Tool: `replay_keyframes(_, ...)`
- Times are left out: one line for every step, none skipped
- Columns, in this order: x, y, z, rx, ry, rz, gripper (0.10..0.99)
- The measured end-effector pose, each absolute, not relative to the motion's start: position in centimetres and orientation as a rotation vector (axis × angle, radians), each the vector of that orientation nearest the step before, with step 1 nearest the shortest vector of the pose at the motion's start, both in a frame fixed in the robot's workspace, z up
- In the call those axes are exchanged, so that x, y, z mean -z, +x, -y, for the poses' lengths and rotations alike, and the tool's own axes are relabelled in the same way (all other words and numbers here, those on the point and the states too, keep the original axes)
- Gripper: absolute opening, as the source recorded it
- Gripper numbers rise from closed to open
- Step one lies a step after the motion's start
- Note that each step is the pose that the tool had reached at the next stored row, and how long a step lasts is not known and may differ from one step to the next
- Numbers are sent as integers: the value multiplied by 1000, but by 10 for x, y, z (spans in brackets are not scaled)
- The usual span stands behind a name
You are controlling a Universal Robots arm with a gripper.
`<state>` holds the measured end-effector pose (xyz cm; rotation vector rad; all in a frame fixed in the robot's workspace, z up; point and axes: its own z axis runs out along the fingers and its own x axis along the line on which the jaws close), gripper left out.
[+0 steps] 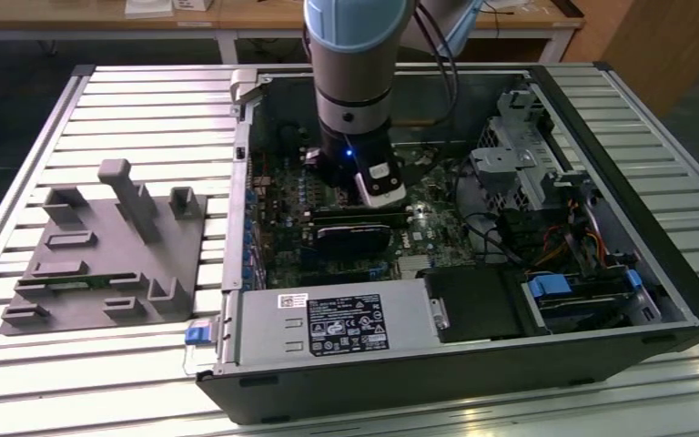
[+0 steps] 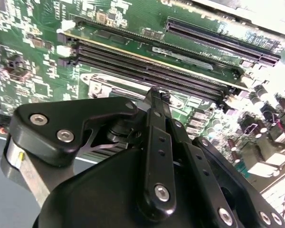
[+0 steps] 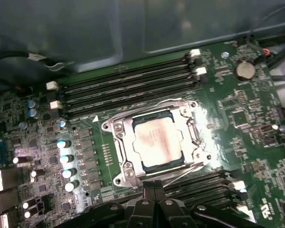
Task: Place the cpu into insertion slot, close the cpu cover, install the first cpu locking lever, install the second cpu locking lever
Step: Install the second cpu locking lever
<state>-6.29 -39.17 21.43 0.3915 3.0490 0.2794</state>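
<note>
Closed hand (image 3: 154, 190) hovers beside cpu cover (image 3: 121, 142), shut over cpu (image 3: 159, 141), memory slots (image 3: 128, 78) beyond.

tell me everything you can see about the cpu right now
The cpu is a flat square chip with a pale silvery-tan metal face. In the first wrist view it lies flat in the insertion slot, framed by the cpu cover, a silvery metal frame that lies down around it with the chip's face showing through its cut-out. Green circuit board surrounds the socket, with long black memory slots alongside. The gripper sits close by the socket's edge, not touching the chip.
</note>
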Motion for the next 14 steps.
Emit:
replay_keyframes(-213,-64,392,-282,382,-3051,106)
replay_keyframes(-212,-65,393,-284,374,-3052,106)
replay_keyframes(-211,-66,394,-289,370,-3053,106)
replay_keyframes(-211,-67,395,-295,367,-3053,106)
replay_keyframes(-210,-68,395,-301,363,-3054,106)
replay_keyframes(-210,-69,396,-307,360,-3054,106)
replay_keyframes(-209,-70,397,-313,358,-3055,106)
replay_keyframes(-209,-71,399,-320,357,-3055,106)
replay_keyframes(-208,-71,400,-329,357,-3054,106)
replay_keyframes(-208,-72,401,-339,356,-3054,106)
replay_keyframes(-207,-73,402,-352,356,-3054,106)
replay_keyframes(-207,-74,403,-365,356,-3053,106)
replay_keyframes(-206,-76,403,-379,356,-3053,106)
replay_keyframes(-206,-78,404,-393,356,-3052,106)
